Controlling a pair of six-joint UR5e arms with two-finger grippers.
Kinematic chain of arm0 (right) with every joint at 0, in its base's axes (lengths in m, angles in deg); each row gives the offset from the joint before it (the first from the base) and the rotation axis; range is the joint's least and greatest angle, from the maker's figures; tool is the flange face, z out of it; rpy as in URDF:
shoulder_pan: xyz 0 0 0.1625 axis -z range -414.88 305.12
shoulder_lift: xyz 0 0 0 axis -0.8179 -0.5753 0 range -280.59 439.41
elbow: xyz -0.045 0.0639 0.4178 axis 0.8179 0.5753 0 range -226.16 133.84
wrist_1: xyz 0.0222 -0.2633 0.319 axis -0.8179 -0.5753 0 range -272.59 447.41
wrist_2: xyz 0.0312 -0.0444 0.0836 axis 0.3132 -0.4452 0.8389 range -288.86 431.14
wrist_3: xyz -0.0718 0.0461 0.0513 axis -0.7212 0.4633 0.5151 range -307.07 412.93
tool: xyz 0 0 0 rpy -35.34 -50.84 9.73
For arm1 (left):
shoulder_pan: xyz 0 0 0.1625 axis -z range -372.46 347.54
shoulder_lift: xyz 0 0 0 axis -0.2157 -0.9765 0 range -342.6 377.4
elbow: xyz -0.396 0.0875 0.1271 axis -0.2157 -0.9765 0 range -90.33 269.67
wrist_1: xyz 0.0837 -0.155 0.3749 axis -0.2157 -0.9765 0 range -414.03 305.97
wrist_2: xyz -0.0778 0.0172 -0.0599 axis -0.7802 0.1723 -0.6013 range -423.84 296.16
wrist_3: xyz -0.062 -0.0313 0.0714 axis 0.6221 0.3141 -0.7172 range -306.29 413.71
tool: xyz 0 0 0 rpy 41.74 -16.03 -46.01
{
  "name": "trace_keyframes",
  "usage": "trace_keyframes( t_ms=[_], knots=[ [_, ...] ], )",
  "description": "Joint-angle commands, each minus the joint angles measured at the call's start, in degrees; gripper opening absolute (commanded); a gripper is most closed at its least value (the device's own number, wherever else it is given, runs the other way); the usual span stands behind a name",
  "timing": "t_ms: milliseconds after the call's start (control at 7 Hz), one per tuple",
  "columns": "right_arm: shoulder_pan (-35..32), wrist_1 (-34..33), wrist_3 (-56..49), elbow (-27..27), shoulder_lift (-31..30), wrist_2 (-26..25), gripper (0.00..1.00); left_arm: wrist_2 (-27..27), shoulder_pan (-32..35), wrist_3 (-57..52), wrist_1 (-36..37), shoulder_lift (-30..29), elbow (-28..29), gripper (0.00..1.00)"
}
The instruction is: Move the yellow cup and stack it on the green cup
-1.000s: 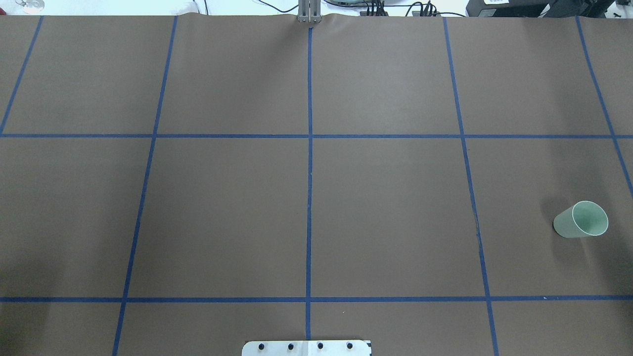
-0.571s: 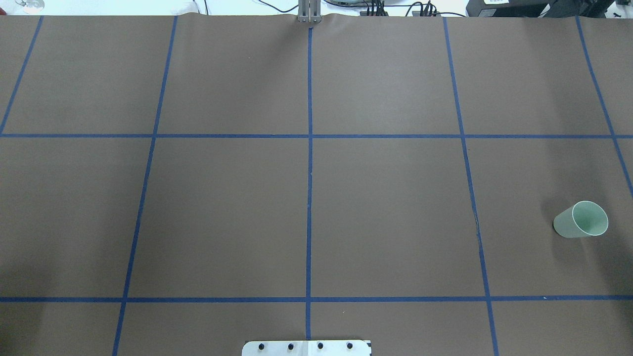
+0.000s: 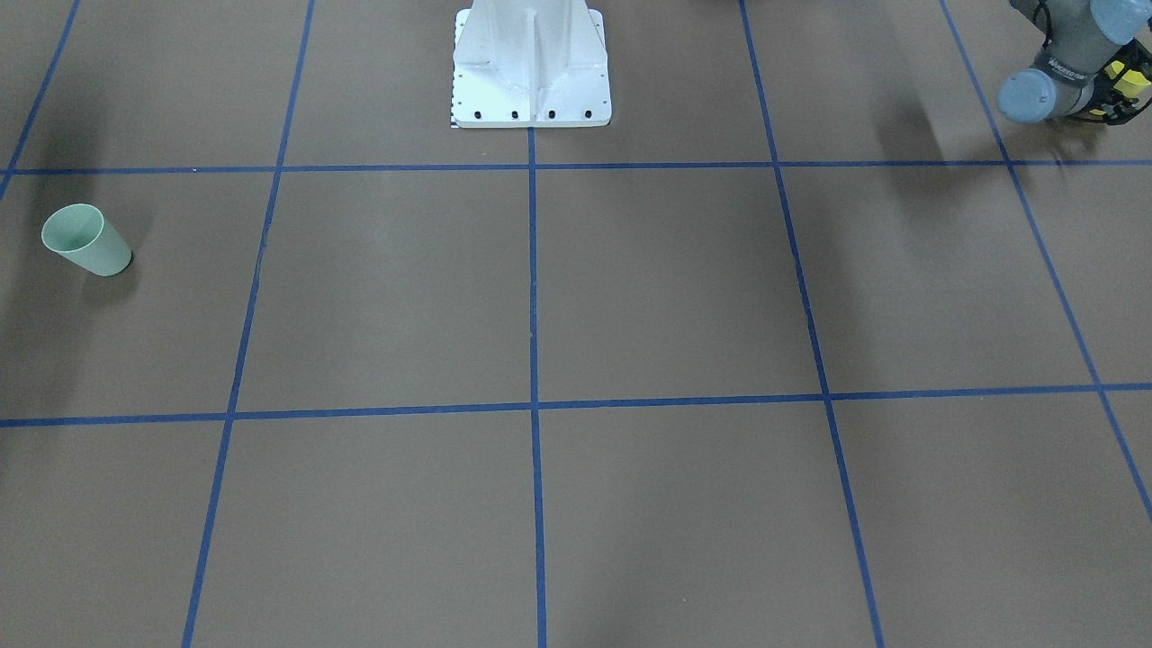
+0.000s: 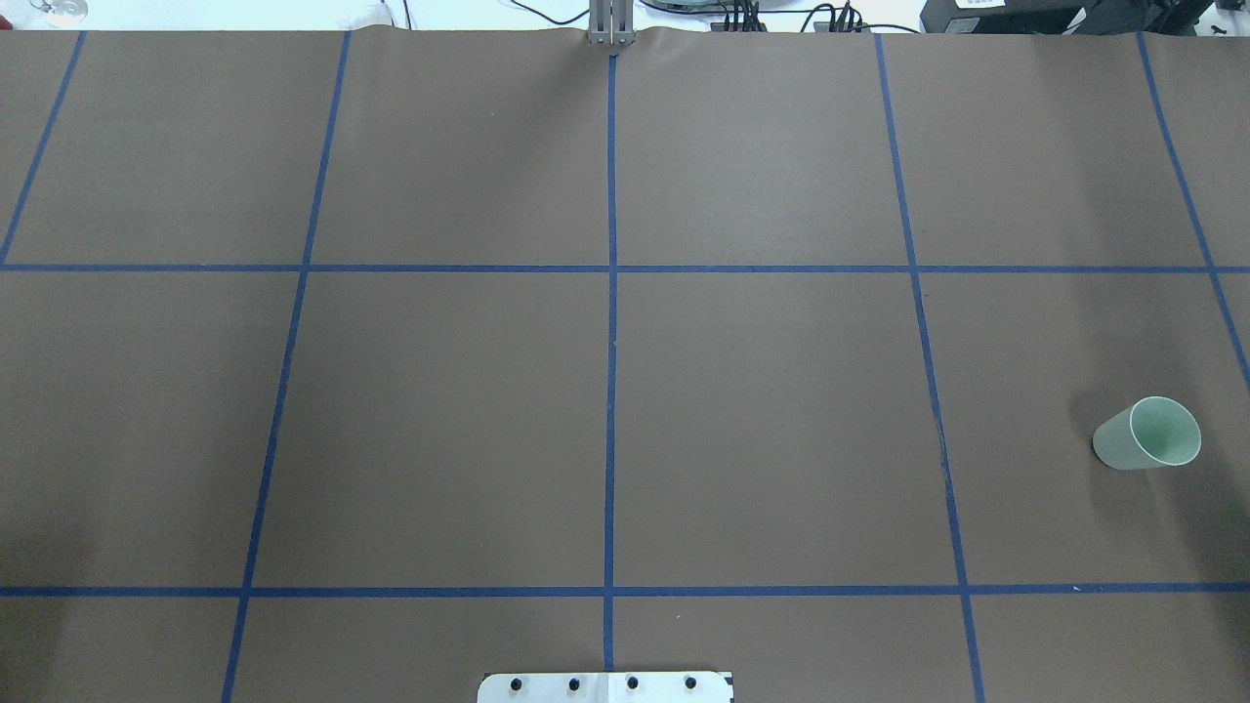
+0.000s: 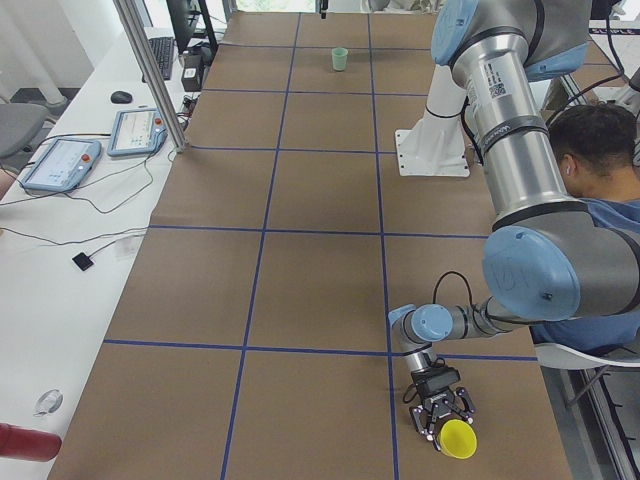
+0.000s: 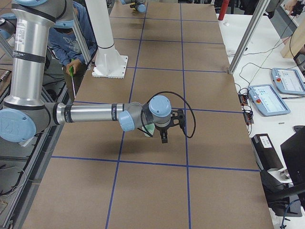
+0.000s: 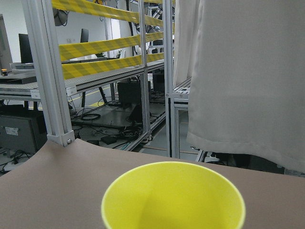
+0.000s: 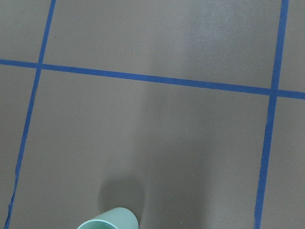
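Observation:
The yellow cup (image 5: 459, 438) stands upright at the table's near left end in the exterior left view. My left gripper (image 5: 450, 428) reaches it level from the side, with fingers on both sides of it, shut on it. The cup's open mouth (image 7: 174, 195) fills the bottom of the left wrist view. The left arm's wrist (image 3: 1053, 81) shows at the top right edge of the front-facing view. The green cup (image 4: 1147, 434) stands upright at the table's right side and also shows in the front-facing view (image 3: 85, 239). My right gripper (image 6: 167, 128) hovers above it; it is open.
The white robot base (image 3: 531, 63) stands at the table's middle near edge. Blue tape lines (image 4: 611, 391) grid the brown table cover. A seated person (image 5: 600, 170) is beside the left arm. Tablets (image 5: 140, 130) and cables lie on the side bench.
In the overhead view the green cup has not moved and no arm shows. The faint shadow at the table's lower left edge has grown lighter.

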Motion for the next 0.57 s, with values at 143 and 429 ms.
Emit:
trace_keyframes(
  t_ms=[143, 429],
  knots=[
    [0.2, 0.0, -0.2, -0.3, -0.6, 0.4, 1.00, 0.0, -1.8, 1.4, -1.7, 0.0, 1.7, 0.74],
    [0.2, 0.1, -0.3, -0.7, -1.1, 0.4, 1.00, 0.0, -3.7, 3.1, -3.0, 0.1, 1.8, 0.48]
  ],
)
